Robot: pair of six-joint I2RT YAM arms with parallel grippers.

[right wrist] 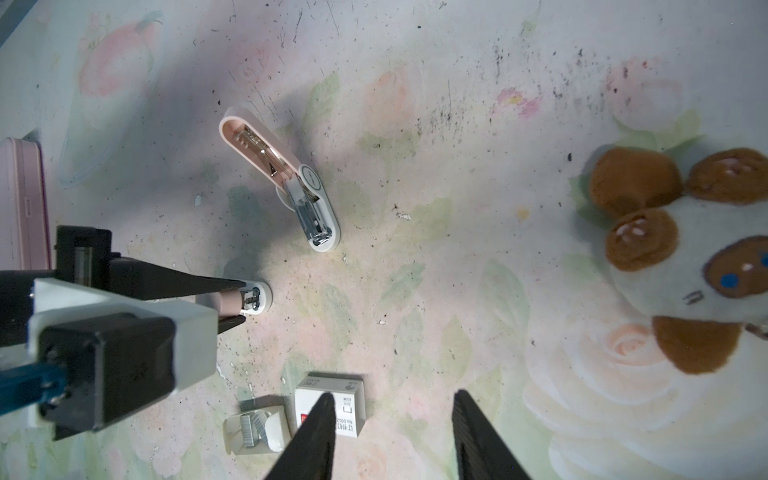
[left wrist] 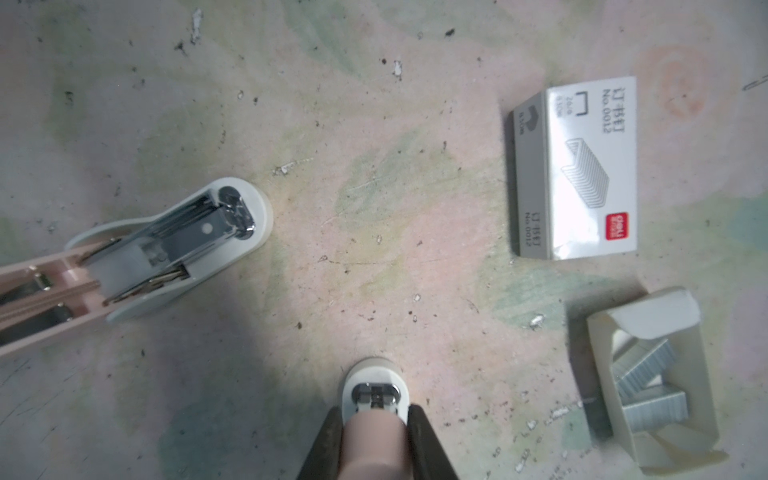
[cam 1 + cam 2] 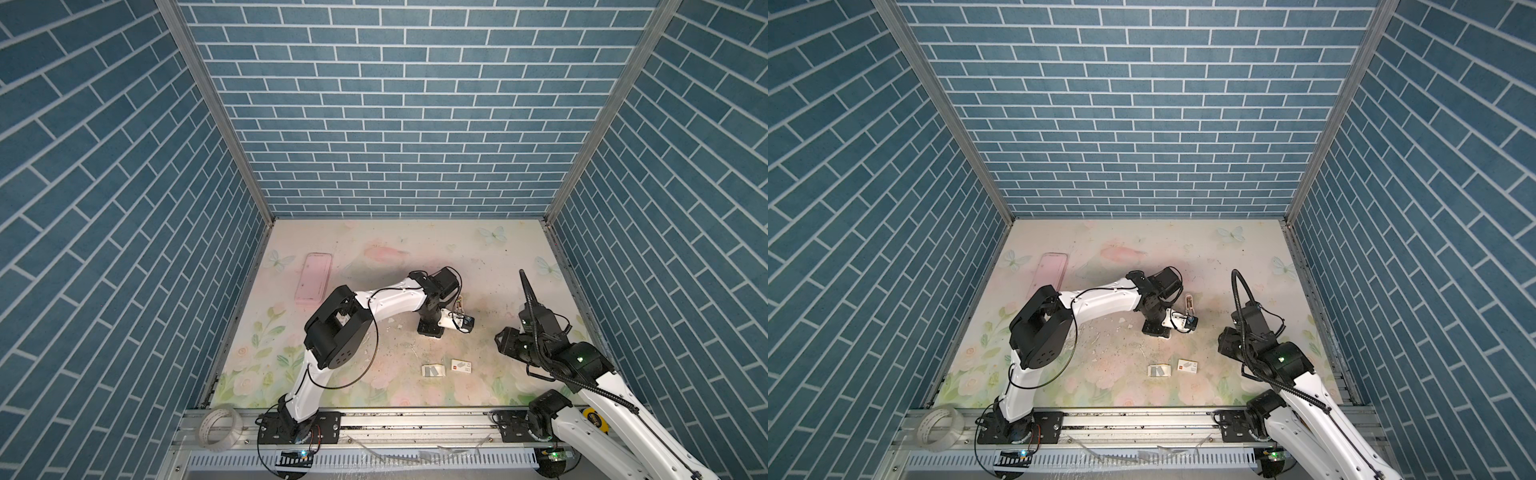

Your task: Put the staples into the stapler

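Observation:
An opened pink-and-white stapler (image 1: 291, 183) lies on the floral mat with its lid flipped back and its metal channel (image 2: 195, 232) showing; in both top views it lies by the left wrist (image 3: 459, 305) (image 3: 1189, 305). My left gripper (image 2: 376, 411) (image 1: 243, 302) is shut on a second, closed pink stapler (image 2: 376, 378), whose white tip rests near the mat. The staples (image 2: 648, 382) (image 1: 255, 424) lie as grey strips in an open cream tray (image 3: 433, 370) (image 3: 1159, 370). My right gripper (image 1: 394, 397) hangs open above the mat, with nothing between its fingers.
A white card sleeve with a red square (image 2: 582, 166) (image 3: 461, 366) lies beside the tray, partly behind one right finger (image 1: 320, 432). A brown-and-white plush toy (image 1: 685, 249) lies on the mat. A pink case (image 3: 312, 278) lies at the back left, and a tape roll (image 3: 219, 428) sits on the front rail.

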